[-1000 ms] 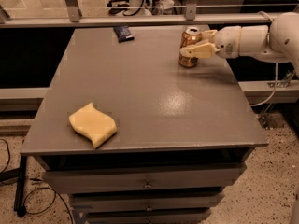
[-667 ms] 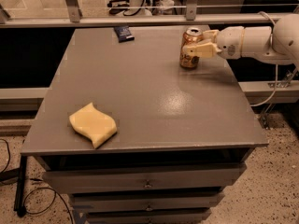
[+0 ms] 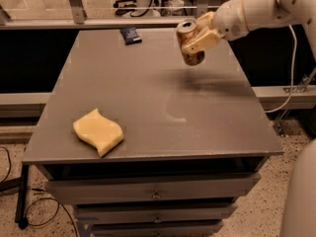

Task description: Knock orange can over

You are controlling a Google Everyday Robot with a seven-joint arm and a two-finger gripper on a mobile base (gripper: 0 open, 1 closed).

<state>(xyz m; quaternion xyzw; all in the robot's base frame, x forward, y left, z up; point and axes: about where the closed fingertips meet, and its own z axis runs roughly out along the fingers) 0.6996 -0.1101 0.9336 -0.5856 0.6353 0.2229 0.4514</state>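
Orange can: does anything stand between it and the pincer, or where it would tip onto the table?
Nothing visible. The pincer grips the tilted orange can; the dark packet and yellow sponge lie far from it on the table.

The orange can [image 3: 191,56] no longer stands upright on the table [image 3: 148,98]. It now leans, its silver top tipped toward the left, and its base sits higher than before, apparently lifted clear of the surface. A soft shadow [image 3: 202,80] now shows on the tabletop beneath it. The gripper [image 3: 193,36], over the table's far right corner, has risen and shifted slightly left, its fingers clasping the can. The white arm [image 3: 252,11] behind it now reaches in from higher up at the right.
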